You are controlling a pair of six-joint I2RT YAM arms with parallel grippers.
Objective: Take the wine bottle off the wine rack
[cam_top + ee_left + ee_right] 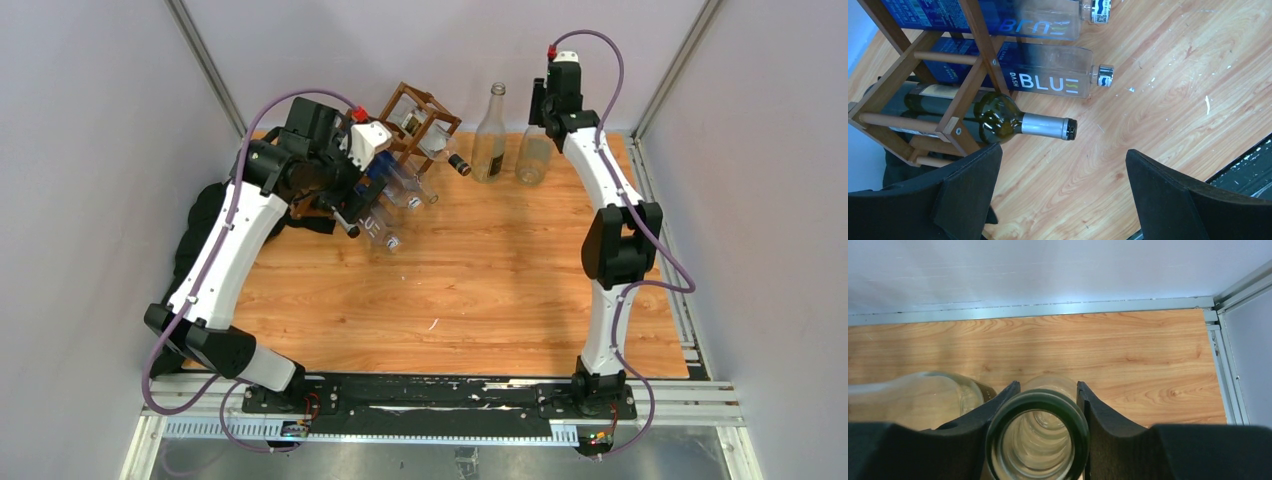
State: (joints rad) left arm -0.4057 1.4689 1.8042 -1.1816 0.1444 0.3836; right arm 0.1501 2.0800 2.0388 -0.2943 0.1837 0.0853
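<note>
The wine bottle (pixel 998 120) lay flat on its side in the wine rack (pixel 965 90). Its fat end was inside a square hole and its thin neck poked out over the table (pixel 1158 75). It looked like heavy, hard glass, smooth and easy to break, so the silver neck seemed the best place to grab. The left gripper (pixel 1063 160) hung near it, fingers wide open and holding nothing. The right gripper (pixel 1047 390) was squeezed around the top of another glass bottle (pixel 1037 440), well away from the rack.

The wood-grain tabletop (pixel 480 290) carries the wine rack (pixel 437 115) at its far left. A clear bottle (pixel 489 140) stands near the far edge, a second bottle (pixel 533 160) beside it.
</note>
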